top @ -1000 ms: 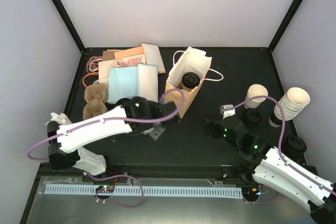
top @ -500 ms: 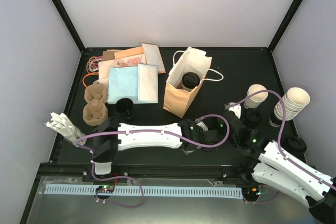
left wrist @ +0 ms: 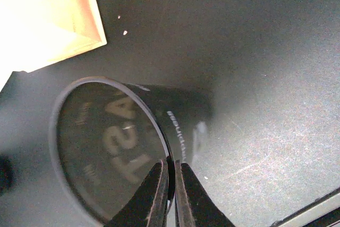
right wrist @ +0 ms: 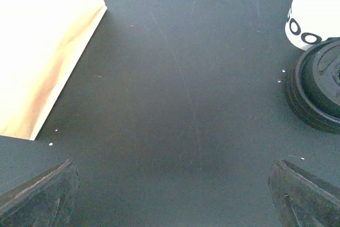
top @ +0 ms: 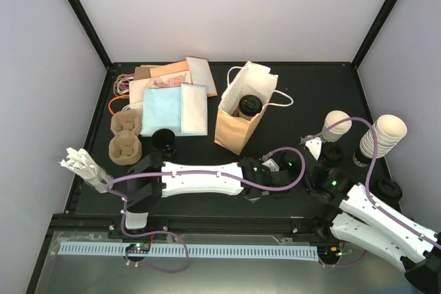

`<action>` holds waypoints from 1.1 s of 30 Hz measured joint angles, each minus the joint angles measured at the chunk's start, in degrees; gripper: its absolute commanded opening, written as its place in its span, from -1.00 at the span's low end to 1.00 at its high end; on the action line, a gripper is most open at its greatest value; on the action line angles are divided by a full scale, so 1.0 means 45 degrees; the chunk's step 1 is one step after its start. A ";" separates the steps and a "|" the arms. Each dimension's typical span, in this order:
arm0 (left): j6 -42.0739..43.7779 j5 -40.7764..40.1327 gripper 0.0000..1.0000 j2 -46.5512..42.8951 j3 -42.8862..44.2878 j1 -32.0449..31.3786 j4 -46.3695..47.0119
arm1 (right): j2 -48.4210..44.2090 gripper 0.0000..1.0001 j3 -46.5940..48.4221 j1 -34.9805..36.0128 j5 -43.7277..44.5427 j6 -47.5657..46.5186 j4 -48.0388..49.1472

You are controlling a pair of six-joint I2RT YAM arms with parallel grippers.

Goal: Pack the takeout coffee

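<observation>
The left gripper is pressed almost together, pinching the rim of a dark cup. The right gripper hangs spread wide above the table. Farther back, the takeout coffee stands inside the paper bag.

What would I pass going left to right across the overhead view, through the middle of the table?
Cardboard cup carriers → pale blue napkins → brown paper bag → single cream cup → stack of cream cups.
</observation>
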 measured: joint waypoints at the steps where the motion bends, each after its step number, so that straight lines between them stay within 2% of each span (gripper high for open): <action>1: 0.0005 -0.0005 -0.85 0.0083 0.0010 0.0000 0.0053 | -0.0034 1.00 0.0000 0.0000 0.0000 0.0019 -0.0039; 6: 0.0000 0.0000 -0.82 0.0452 0.0024 0.0000 0.0223 | 0.0034 1.00 0.0209 0.0000 0.0214 0.0272 -0.0651; 8: -0.0005 0.0005 -0.69 0.0515 0.0029 0.0000 0.0321 | 0.0141 1.00 0.0408 0.0000 0.0379 0.0398 -0.0952; 12: 0.0000 0.0015 -0.25 0.0544 0.0083 0.0005 0.0330 | 0.0092 1.00 0.0529 0.0000 0.0491 0.0510 -0.1200; 18: 0.0204 0.0544 0.18 0.0442 0.0568 0.0005 0.0233 | -0.0078 1.00 0.0806 0.0000 0.0612 0.0544 -0.1423; 21: 0.0335 0.0840 0.37 -0.0209 0.0879 0.0005 0.0165 | -0.0049 1.00 0.1350 0.0000 0.0675 0.0539 -0.1603; 24: 0.0457 0.0942 0.45 -0.1778 0.0748 0.0117 0.0330 | -0.0024 1.00 0.2011 0.0000 0.0733 0.0520 -0.1666; 27: 0.0690 0.1098 0.47 -0.4449 -0.0117 0.0699 0.0777 | -0.0039 1.00 0.2365 -0.0005 0.0758 0.0461 -0.1671; 29: 0.0923 0.1234 0.53 -0.6538 -0.1098 0.1870 0.1195 | -0.0087 1.00 0.2404 -0.0034 0.0753 0.0389 -0.1681; 33: 0.1496 0.1501 0.92 -1.0132 -0.3589 0.4901 0.2307 | -0.0160 1.00 0.2404 -0.0102 0.0709 0.0151 -0.1758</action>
